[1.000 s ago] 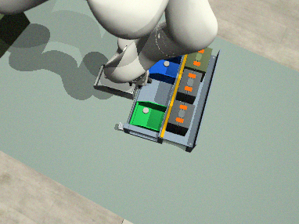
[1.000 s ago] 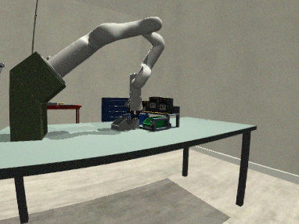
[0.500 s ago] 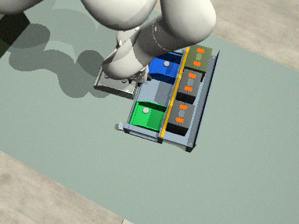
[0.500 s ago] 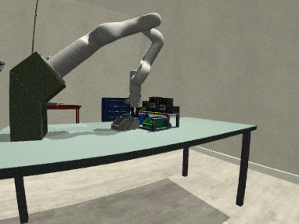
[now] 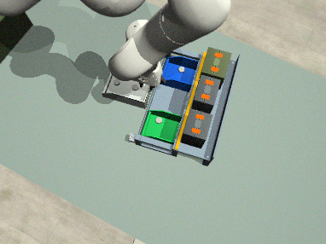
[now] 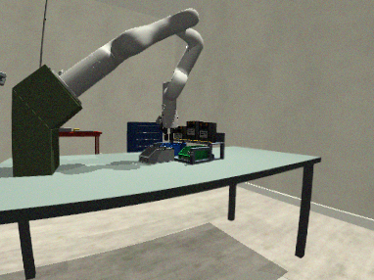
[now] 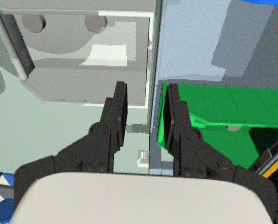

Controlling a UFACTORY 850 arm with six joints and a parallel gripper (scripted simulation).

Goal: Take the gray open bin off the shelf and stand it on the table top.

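Observation:
The gray open bin [image 5: 125, 90] [image 6: 156, 155] [image 7: 85, 55] stands on the table top [image 5: 64, 153] just left of the shelf [image 5: 171, 100] [image 7: 190, 40], apart from it, with round parts [image 5: 116, 83] [image 7: 32, 22] inside. My gripper [image 7: 146, 97] [image 6: 166, 136] hangs a little above the bin's shelf-side wall. Its fingers are partly apart with nothing between them. In the top view the arm hides the fingers. A green bin [image 5: 161, 125] [image 7: 210, 117] and a blue bin [image 5: 179, 70] stand on the shelf's lower level, with an empty slot between them.
Three dark bins with orange parts [image 5: 216, 61] [image 5: 206, 90] [image 5: 197, 124] fill the shelf's upper row behind a yellow bar. A small white piece [image 5: 128, 137] [image 7: 143, 158] lies at the shelf's front corner. A dark green box [image 6: 34, 122] holds the arm's base at the table's far left.

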